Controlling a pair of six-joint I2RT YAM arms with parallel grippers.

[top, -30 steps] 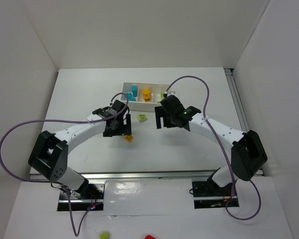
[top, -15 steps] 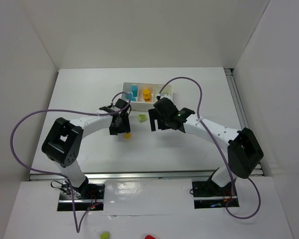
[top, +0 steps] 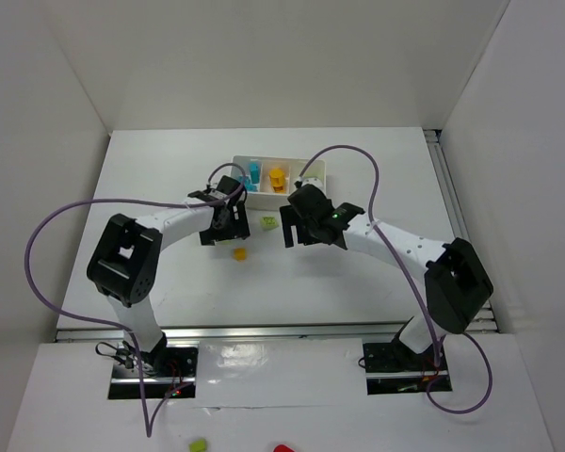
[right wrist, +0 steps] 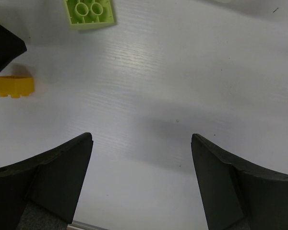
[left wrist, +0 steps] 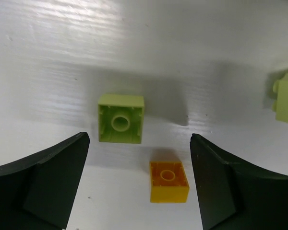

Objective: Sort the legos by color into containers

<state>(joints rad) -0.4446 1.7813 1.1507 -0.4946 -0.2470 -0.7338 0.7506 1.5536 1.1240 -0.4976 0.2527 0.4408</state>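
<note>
The desk (top: 151, 179) is a white matte panel; the wrist views show a faint grain on its surface. White enclosure walls (top: 264, 56) bound it at 9, 12 and 3 o'clock. A metal rail (top: 282, 330) runs along its 6 o'clock edge, and a second rail (top: 445, 184) follows the 3 o'clock edge. On the white ledge (top: 66, 395) past the 6 o'clock rail lie a small green item (top: 199, 443) and a red item (top: 282, 449), the latter cut off by the frame edge.

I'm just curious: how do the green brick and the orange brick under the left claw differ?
Colour: the green brick is pale green, the orange brick orange-yellow. Size: the green brick looks larger than the orange brick. Both are square, lie apart on the white table, and show one round ring on top.
</note>
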